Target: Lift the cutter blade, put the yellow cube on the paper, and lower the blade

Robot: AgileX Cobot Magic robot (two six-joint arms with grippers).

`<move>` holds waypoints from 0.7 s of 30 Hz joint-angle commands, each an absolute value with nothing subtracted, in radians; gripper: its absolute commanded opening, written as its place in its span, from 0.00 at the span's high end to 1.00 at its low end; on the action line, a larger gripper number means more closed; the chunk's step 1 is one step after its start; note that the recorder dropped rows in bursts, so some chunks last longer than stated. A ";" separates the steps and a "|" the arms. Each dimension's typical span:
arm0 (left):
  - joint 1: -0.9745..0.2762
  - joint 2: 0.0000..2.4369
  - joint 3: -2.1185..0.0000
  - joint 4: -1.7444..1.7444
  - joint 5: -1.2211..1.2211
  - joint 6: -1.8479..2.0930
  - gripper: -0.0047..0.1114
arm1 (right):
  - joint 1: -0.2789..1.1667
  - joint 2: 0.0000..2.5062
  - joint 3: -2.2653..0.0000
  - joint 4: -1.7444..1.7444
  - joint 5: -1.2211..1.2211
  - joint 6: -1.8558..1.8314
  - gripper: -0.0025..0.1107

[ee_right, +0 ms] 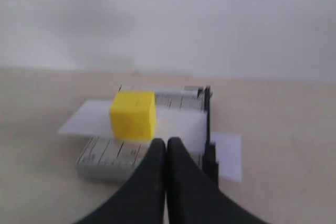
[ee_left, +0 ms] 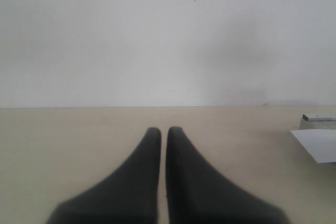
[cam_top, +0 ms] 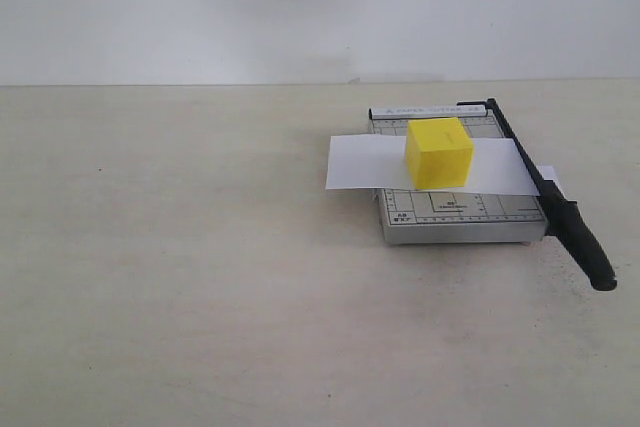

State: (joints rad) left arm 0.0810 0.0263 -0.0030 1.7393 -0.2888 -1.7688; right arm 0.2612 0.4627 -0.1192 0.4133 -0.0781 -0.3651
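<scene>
The yellow cube [cam_top: 439, 152] rests on the white paper [cam_top: 360, 162], which lies across the grey gridded cutter base [cam_top: 455, 215]. The cutter blade [cam_top: 560, 212] lies flat along the base's right edge, its thick handle sticking out toward the front. Neither arm shows in the exterior view. In the right wrist view my right gripper [ee_right: 166, 142] is shut and empty, a short way in front of the base, with the cube [ee_right: 134, 115], the paper [ee_right: 86, 119] and the blade [ee_right: 209, 129] beyond it. My left gripper [ee_left: 164, 129] is shut over bare table; a paper corner [ee_left: 319, 144] shows at the edge.
The cutter stands on a pale beige table [cam_top: 180, 277] with a white wall [cam_top: 300, 7] behind it. A cut-off end of paper [ee_right: 228, 155] lies outside the blade on the table.
</scene>
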 commanded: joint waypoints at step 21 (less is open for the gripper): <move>0.074 0.026 0.000 1.744 -0.289 -1.781 0.92 | -0.040 0.023 0.000 0.257 0.305 -0.280 0.98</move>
State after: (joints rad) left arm 0.0810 0.0263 -0.0030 1.7393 -0.2905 -1.7688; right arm -0.0184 0.0110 -0.0034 0.2725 0.3115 -0.3392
